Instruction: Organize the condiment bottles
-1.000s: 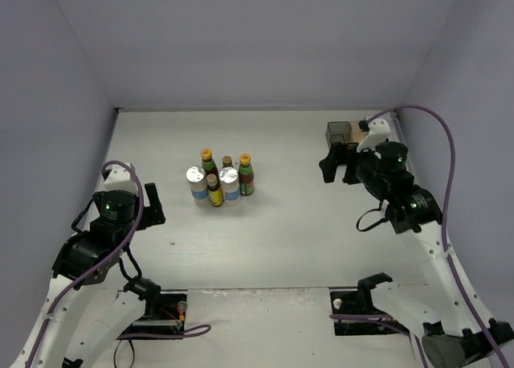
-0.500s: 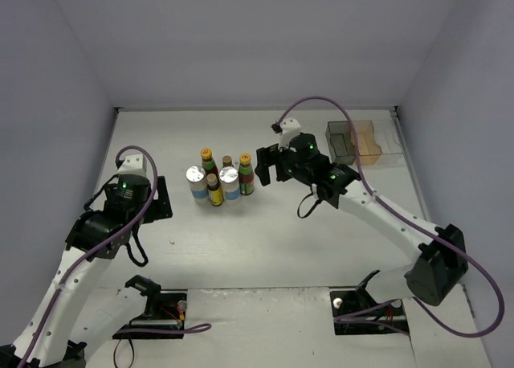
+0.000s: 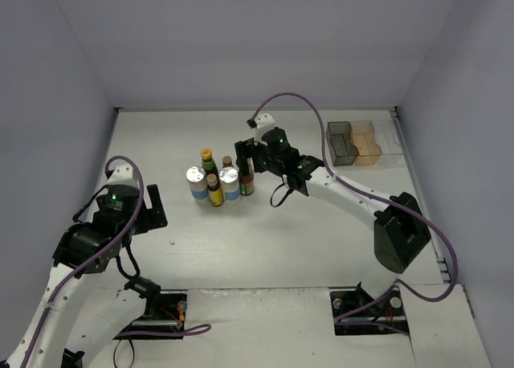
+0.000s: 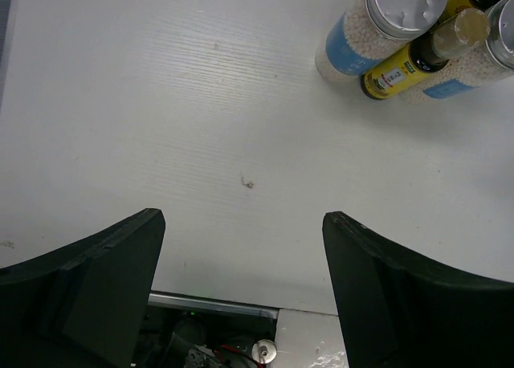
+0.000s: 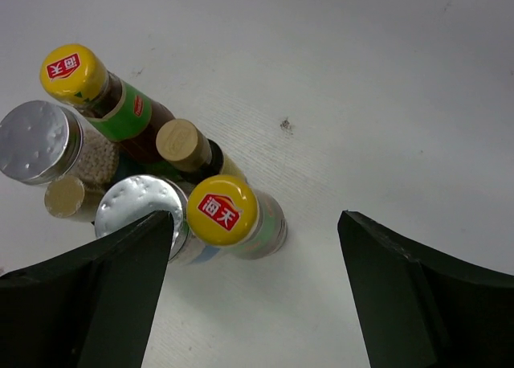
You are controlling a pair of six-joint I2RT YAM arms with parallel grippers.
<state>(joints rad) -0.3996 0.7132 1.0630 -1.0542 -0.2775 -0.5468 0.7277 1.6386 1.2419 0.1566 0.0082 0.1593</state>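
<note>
Six condiment bottles stand in a tight cluster [image 3: 219, 177] left of the table's middle. My right gripper [image 3: 247, 154] hangs open just above the cluster's right side. In the right wrist view a yellow-capped dark bottle [image 5: 222, 210] stands between the open fingers, close to the left finger [image 5: 88, 304]. Beside it are a silver-lidded jar [image 5: 136, 207], a tan-capped small bottle [image 5: 182, 144], a second yellow-capped bottle [image 5: 74, 72], a second silver-lidded jar [image 5: 34, 141] and another small cap [image 5: 64, 195]. My left gripper [image 3: 152, 206] is open and empty, left of and nearer than the cluster. Its wrist view shows a jar [image 4: 357, 34] and a yellow-labelled small bottle [image 4: 399, 69] at the top right.
A grey-and-tan compartment tray [image 3: 353, 142] stands at the back right, near the right wall. The arm bases [image 3: 152, 312] sit at the near edge. Walls close the table at the back and both sides.
My right arm swung from the tray at the back right across to the bottle cluster and now hovers over its right side. My left arm moved forward, then drew back a little.
</note>
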